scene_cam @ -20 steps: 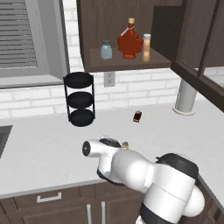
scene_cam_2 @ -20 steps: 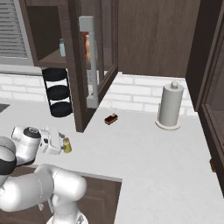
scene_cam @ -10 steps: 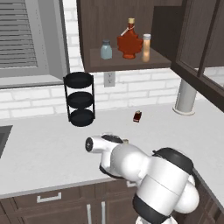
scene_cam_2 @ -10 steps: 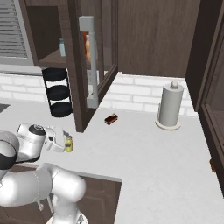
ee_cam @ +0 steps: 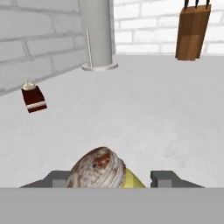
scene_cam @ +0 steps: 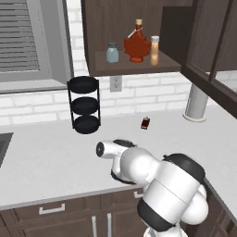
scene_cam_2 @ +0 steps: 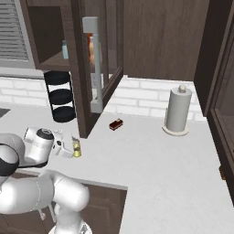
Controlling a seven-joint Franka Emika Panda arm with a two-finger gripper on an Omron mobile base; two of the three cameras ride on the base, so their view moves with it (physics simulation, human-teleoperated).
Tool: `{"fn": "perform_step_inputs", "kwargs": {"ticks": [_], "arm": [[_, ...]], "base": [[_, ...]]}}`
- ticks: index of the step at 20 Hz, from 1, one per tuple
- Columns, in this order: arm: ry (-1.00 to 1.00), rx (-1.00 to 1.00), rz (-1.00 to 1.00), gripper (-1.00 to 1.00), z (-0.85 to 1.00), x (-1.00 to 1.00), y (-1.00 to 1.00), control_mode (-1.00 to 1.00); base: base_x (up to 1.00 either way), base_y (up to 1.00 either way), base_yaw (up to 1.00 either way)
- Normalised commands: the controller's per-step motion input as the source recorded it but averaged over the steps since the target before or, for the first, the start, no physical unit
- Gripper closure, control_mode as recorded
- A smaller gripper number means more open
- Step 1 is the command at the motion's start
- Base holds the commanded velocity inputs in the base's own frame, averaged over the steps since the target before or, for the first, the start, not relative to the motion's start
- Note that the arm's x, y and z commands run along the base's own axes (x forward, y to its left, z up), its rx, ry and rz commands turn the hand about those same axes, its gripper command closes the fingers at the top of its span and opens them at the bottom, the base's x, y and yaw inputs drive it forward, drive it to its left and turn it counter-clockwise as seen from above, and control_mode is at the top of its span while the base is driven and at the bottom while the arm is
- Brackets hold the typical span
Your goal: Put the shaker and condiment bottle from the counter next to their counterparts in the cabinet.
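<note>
The end effector (scene_cam_2: pixel 73 147) sits low over the near edge of the worktop (scene_cam_2: pixel 155 160), brought in sideways on the shaker (scene_cam_2: pixel 77 149); the shaker stands tilted there, its yellow-green body just visible beside the white hand in the right base view; in the hand view its mottled tan cap (ee_cam: pixel 98 168) lies between the two fingertips (ee_cam: pixel 164 177), which stand at a middling width on either side of it; whether they already press on its body I cannot tell. The condiment bottle (scene_cam: pixel 154 50) already stands on the cabinet (scene_cam: pixel 134 69) shelf, just beside the red maple-leaf bottle (scene_cam: pixel 137 44), with the pale blue-grey shaker (scene_cam: pixel 112 52) further left.

To do this step well, I judge the fingers should finish closing evenly on the cylinder below the cap, keeping it centred so that it does not tip further or squirt out; then lift straight up before swinging toward the shelf, minding the open glass door (scene_cam_2: pixel 98 64) and the small dark red object (scene_cam_2: pixel 116 124) lying further back.

Against the earlier pictures, the jaws have narrowed from wide open, and the hand has slid forward so that its body now covers the shaker in the left base view; the shaker itself has shifted a little too.
</note>
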Motion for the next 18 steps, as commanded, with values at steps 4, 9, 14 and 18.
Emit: {"fn": "perform_step_inputs", "kwargs": {"ticks": [4, 9, 14, 18], "arm": [[0.0, 0.0, 0.0, 1.0, 0.4, 0.16, -0.27, -1.0], [0.03, 0.0, 0.0, 1.0, 0.77, 0.54, -0.04, -1.0], [0.04, 0.0, 0.01, 1.0, 0.89, 0.59, 0.0, -1.0], [-0.02, -0.02, 0.07, 1.0, 0.57, -0.04, 0.03, -1.0]], "base": [[0.0, 0.0, 0.0], [0.0, 0.0, 0.0], [0.0, 0.0, 0.0], [0.0, 0.0, 0.0]]}}
